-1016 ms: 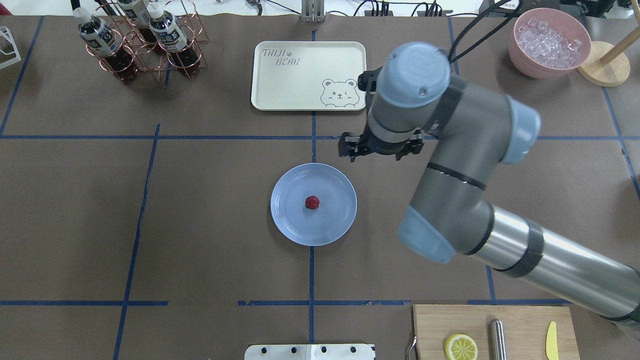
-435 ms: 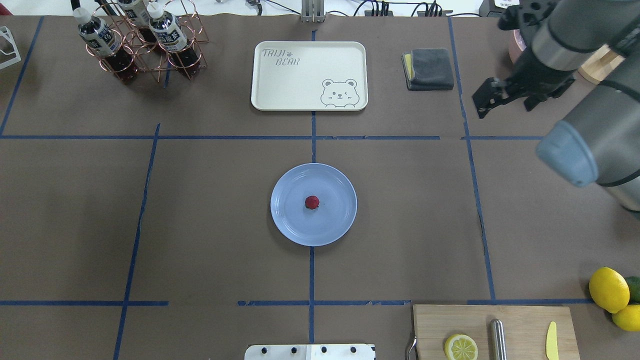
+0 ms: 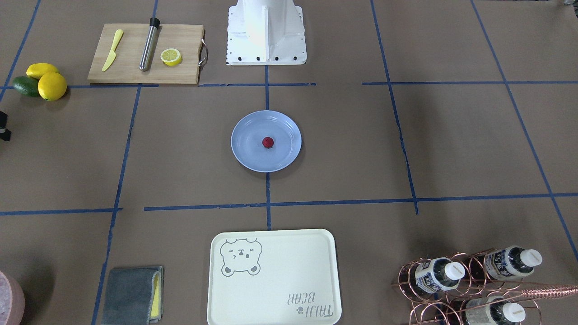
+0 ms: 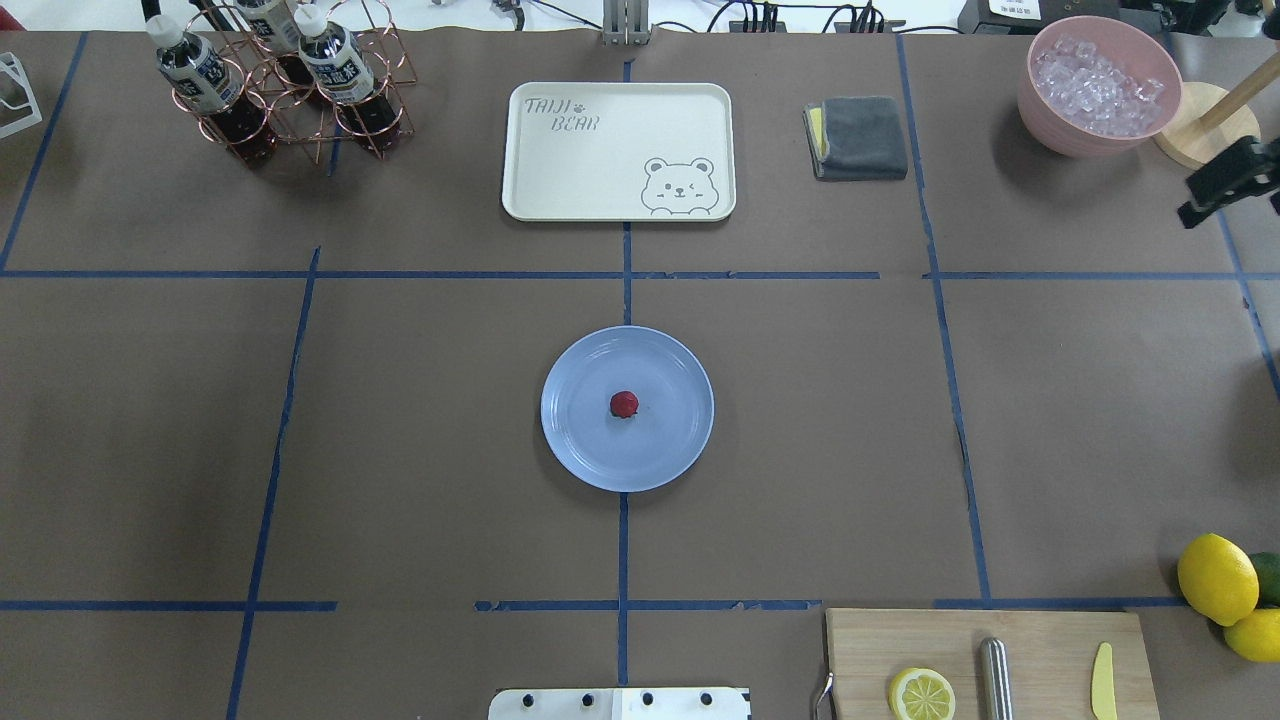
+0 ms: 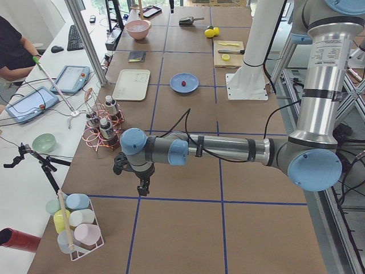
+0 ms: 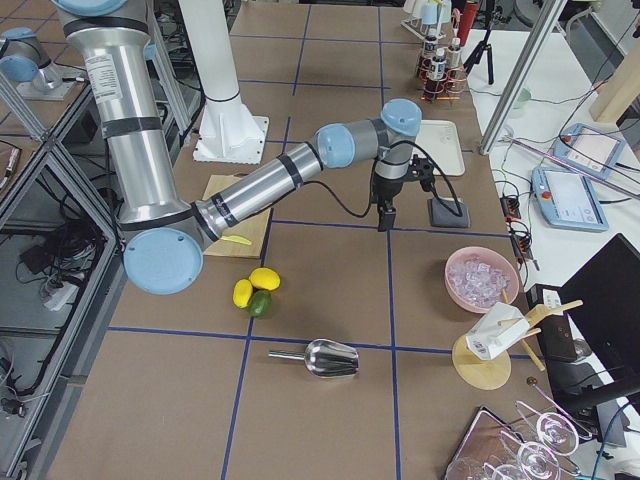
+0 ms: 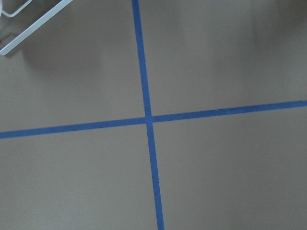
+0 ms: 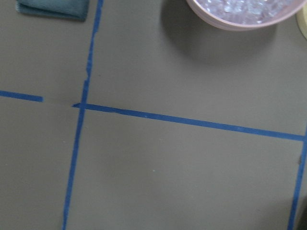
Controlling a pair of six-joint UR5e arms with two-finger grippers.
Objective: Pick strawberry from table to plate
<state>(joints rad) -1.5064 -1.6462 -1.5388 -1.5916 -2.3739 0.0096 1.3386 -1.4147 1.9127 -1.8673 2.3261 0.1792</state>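
Note:
The strawberry (image 4: pixel 624 404) (image 3: pixel 268 142) lies near the middle of the light blue plate (image 4: pixel 575 450) (image 3: pixel 246 151), which sits at the centre of the brown table (image 4: pixel 420 420). Nothing touches either of them. My right gripper (image 4: pixel 1232 183) is far off at the overhead view's right edge, beside the pink bowl. It is cut off there, but it is open; the right exterior view has it (image 6: pixel 383 218) pointing down over the table. My left gripper (image 5: pixel 141 188) shows only in the left exterior view, well above the table far from the plate, open.
A cream bear tray (image 4: pixel 618 150) lies beyond the plate, with a folded grey cloth (image 4: pixel 858 137) and a pink bowl of ice (image 4: pixel 1098 85) to its right. Bottles stand in a copper rack (image 4: pixel 285 85). A cutting board (image 4: pixel 990 660) and lemons (image 4: pixel 1218 580) are at the near right.
My right arm has swung away from beside the plate to the table's far right edge. The strawberry and plate have not moved.

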